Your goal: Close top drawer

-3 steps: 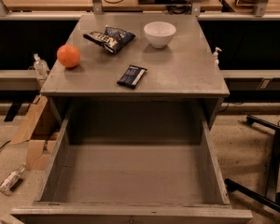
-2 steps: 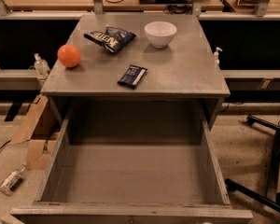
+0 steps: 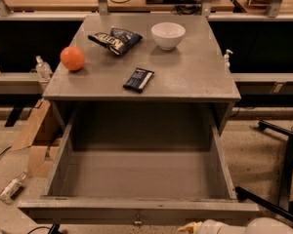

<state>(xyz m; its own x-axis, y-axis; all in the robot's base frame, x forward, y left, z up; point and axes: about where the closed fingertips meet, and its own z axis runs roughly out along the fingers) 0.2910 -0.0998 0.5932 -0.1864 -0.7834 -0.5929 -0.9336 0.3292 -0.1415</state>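
Drawer: top drawer (image 3: 136, 209) stands far open, out past the counter's (image 3: 185, 77) front edge.
Hand: hand (image 3: 199, 226) low beside the front panel, right of the knob (image 3: 136, 223); open or closed, cannot tell.
Push: straight back.

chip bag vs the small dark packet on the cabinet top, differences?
The chip bag is bigger and crumpled; the dark packet is small, flat, rectangular. The chip bag lies at the back beside the white bowl; the dark packet lies mid-top, nearer the open top drawer. Both are dark wrappers. The tool is at the bottom edge, by the drawer front.
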